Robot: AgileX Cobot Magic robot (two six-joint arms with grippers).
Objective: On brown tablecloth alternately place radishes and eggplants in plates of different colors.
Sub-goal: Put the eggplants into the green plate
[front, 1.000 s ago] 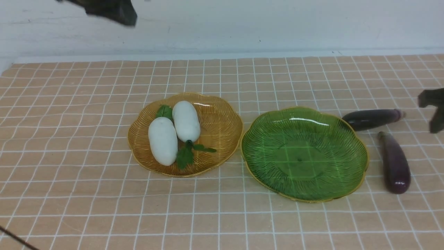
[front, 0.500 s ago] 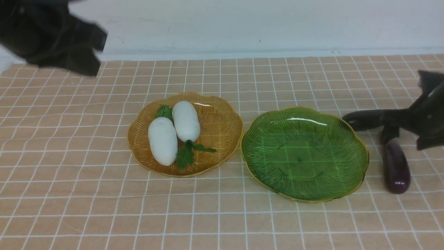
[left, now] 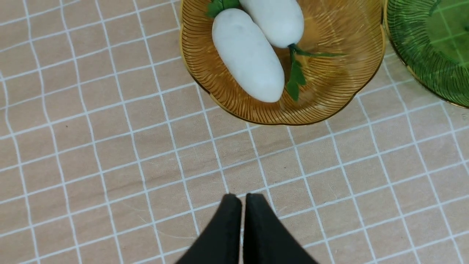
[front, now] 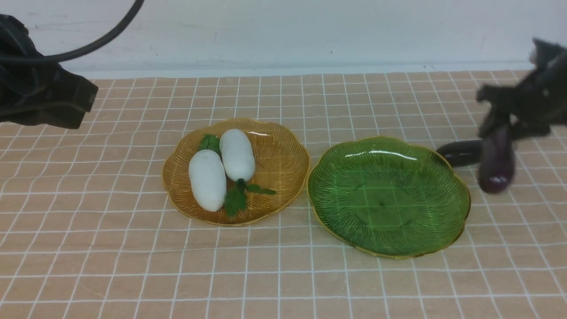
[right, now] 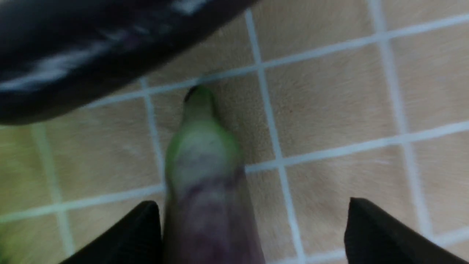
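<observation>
Carrying eggplant (front: 496, 161): right fingers (right: 135, 238) grasp it near the stem, and it hangs clear of the cloth (front: 110, 248) beside the green plate (front: 390, 195), which is empty. Second eggplant (front: 458, 153) is on the cloth. Radishes (front: 207, 179) both sit in the amber plate (front: 283, 164). Left fingers (left: 225, 227) are clenched and empty. Roughly half done.

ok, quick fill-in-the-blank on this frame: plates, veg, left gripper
1. Both smooth white oval radishes lie in the translucent ribbed plate coloured ___.
2. The green scalloped plate holds ___ vegetables.
3. The left gripper has its jaws ___.
4. One glossy dark purple eggplant lying on the tan grid tablecloth sits on the robot's ___ of the green scalloped plate.

Missing words: amber-yellow; no; shut; right
</observation>
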